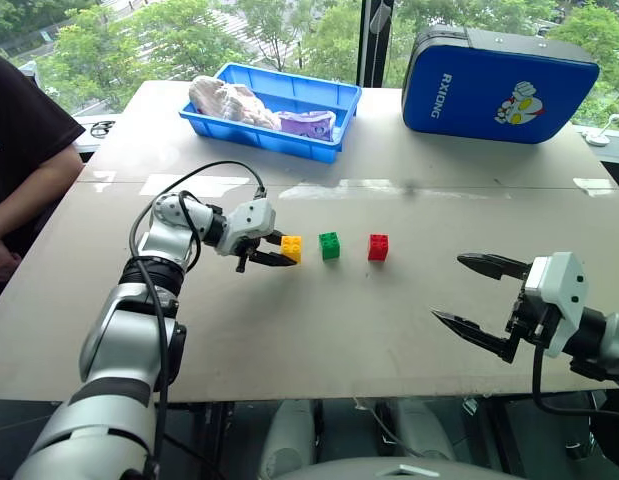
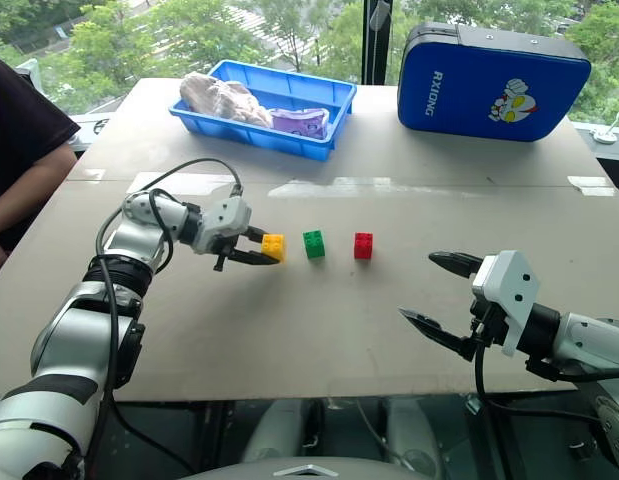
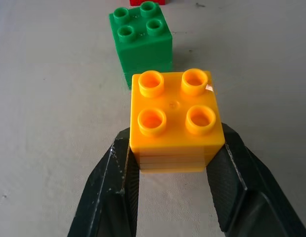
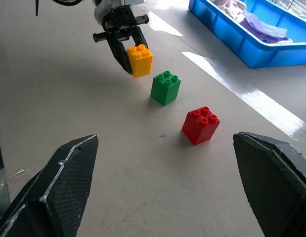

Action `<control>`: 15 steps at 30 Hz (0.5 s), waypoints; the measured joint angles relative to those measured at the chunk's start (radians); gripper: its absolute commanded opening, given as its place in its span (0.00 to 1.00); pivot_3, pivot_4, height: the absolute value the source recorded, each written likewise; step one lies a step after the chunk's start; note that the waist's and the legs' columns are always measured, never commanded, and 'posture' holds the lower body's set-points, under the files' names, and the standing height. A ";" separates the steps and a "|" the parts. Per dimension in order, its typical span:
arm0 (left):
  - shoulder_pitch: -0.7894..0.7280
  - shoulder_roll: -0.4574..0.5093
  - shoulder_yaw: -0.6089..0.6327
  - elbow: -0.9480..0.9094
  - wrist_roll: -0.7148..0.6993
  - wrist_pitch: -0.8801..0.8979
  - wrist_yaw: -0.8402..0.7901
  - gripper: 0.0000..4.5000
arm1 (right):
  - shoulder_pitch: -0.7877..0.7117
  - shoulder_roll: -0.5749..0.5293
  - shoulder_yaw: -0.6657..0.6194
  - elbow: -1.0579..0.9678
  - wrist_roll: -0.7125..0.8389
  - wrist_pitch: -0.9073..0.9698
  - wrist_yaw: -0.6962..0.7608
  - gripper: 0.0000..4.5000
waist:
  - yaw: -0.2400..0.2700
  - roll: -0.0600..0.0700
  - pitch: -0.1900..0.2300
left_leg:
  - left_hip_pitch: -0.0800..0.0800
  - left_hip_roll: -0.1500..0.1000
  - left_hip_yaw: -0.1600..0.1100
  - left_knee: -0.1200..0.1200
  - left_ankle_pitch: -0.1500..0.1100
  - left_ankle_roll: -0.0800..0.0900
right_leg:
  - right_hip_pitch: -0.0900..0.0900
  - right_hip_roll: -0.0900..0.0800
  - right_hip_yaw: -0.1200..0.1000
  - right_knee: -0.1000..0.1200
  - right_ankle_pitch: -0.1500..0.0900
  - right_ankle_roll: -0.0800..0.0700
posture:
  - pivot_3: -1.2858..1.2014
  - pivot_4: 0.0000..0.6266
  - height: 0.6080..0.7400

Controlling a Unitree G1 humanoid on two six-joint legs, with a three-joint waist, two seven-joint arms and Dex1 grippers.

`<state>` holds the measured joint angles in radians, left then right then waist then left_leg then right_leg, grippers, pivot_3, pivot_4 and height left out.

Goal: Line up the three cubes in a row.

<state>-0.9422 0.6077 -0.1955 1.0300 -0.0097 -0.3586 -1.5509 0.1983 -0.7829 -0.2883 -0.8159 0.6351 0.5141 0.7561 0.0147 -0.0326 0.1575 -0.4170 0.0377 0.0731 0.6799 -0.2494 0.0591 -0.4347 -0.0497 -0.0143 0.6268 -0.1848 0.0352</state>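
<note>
Clearly "RXIONG" on blue case [image 1: 499,83]

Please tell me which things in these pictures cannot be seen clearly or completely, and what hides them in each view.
- Red cube: in the left wrist view the picture's edge cuts off all but a sliver.
- Yellow cube: the left gripper covers its lower sides; whether it rests on the table is unclear.
- Blue bin contents: crumpled bags, too small to identify in the eye views.
- Person: cut off by the frame edge.
</note>
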 measured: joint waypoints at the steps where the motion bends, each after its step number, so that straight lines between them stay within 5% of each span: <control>1: -0.002 -0.002 0.000 0.010 0.007 -0.002 0.004 0.28 | 0.000 0.000 -0.001 -0.003 0.003 0.003 -0.001 1.00 | 0.000 0.000 0.000 | 0.000 0.000 0.000 0.000 0.000 0.000 | 0.000 0.000 0.000 0.000 0.000 -0.001 | 0.52 0.24 1.00; 15: -0.016 -0.002 0.001 0.082 0.035 -0.019 0.030 0.28 | 0.023 -0.007 -0.033 -0.028 0.023 0.011 -0.018 1.00 | 0.000 0.000 0.000 | 0.000 0.000 0.000 0.000 0.000 0.000 | 0.000 0.000 0.000 0.000 0.000 -0.001 | 0.52 0.24 1.00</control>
<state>-0.9584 0.6058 -0.1948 1.1121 0.0254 -0.3771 -1.5208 0.2209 -0.7900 -0.3212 -0.8443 0.6576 0.5246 0.7378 0.0148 -0.0327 0.1576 -0.4172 0.0378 0.0728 0.6801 -0.2495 0.0593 -0.4347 -0.0497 -0.0143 0.6267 -0.1843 0.0345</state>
